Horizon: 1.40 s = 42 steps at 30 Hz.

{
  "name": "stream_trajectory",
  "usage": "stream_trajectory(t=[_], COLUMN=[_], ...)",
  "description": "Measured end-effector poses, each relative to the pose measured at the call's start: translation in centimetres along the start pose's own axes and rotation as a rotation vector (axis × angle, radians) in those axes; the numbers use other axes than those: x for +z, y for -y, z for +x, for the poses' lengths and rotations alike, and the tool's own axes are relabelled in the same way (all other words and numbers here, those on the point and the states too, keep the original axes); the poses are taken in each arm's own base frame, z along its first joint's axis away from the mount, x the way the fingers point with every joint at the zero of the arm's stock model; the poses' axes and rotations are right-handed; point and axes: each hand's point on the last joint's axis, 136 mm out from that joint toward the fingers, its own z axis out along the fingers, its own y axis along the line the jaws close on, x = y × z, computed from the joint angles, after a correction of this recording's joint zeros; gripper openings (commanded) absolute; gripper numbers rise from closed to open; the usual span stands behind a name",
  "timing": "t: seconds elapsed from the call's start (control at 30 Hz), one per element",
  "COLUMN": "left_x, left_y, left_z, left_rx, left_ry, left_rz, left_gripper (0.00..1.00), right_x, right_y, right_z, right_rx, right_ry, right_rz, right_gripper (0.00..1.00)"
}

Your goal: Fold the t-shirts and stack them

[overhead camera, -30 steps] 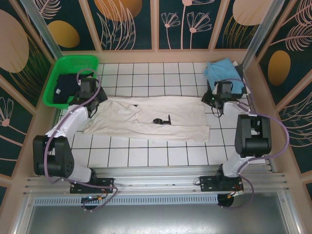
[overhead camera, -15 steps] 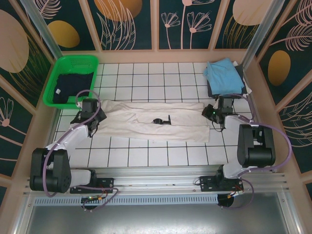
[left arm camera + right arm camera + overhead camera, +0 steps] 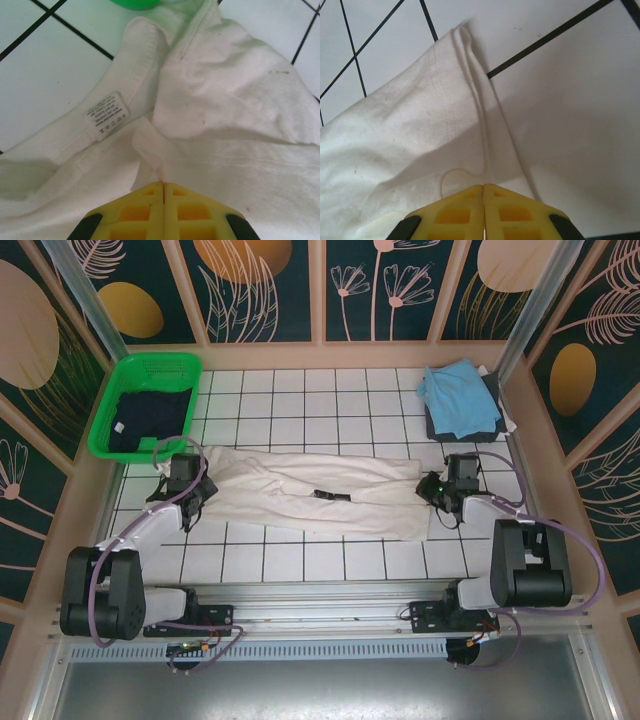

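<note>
Basket (image 3: pixel 160 362): sits at the far left corner with a dark navy shirt (image 3: pixel 150 422) in it, probably waiting its turn.

Left gripper (image 3: pixel 164 187): low at the left end of the cream shirt (image 3: pixel 300 490), fingers pressed together on a small pinch of cloth. That looks like a hold meant to carry this end through a fold.

Care label (image 3: pixel 106 114): turned up beside a seam just ahead of the left gripper, so this part shows its inner side.

Cream shirt, place: the middle of the tiled table (image 3: pixel 300 560), between the two grippers.

Cream shirt, look: a long, narrow band running left to right. It is bunched and creased at the left and flatter at the right, with a small dark mark near the middle.

Right gripper (image 3: pixel 484 189): low at the right end, fingers closed on the doubled hem. It matches the left so both ends move as one.

Far right corner: a folded light blue shirt (image 3: pixel 458 395) lies on a dark grey shirt (image 3: pixel 465 432), seemingly the stack begun.
</note>
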Motion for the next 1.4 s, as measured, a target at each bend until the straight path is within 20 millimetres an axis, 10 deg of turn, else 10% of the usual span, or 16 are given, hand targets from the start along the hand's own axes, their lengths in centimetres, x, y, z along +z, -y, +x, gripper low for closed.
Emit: stream_trajectory(t=[0.33, 0.63, 0.87, 1.03, 1.4], left_x=[0.6, 1.5, 0.6, -1.5, 2.2], left_y=[-1.6, -3.1, -2.8, -1.7, 2.8], left_z=[0.7, 2.0, 0.9, -2.4, -0.9], left_rx=[-0.040, -0.049, -0.041, -0.046, 0.063], left_ry=[-0.013, -0.058, -0.042, 0.050, -0.073], left_rz=[-0.079, -0.151, -0.165, -0.144, -0.010], left_gripper=[0.00, 0.37, 0.54, 0.59, 0.59], right_x=[-3.0, -4.1, 0.4, 4.1, 6.4], right_y=[-1.0, -1.5, -5.3, -2.9, -1.5], right_z=[-0.1, 1.1, 2.5, 2.1, -5.2], right_rx=[0.003, -0.007, -0.142, -0.141, -0.112], right_ry=[0.046, 0.018, -0.092, -0.120, -0.001], right_rz=[-0.027, -0.023, 0.015, 0.138, 0.173], right_gripper=[0.28, 0.40, 0.34, 0.33, 0.34])
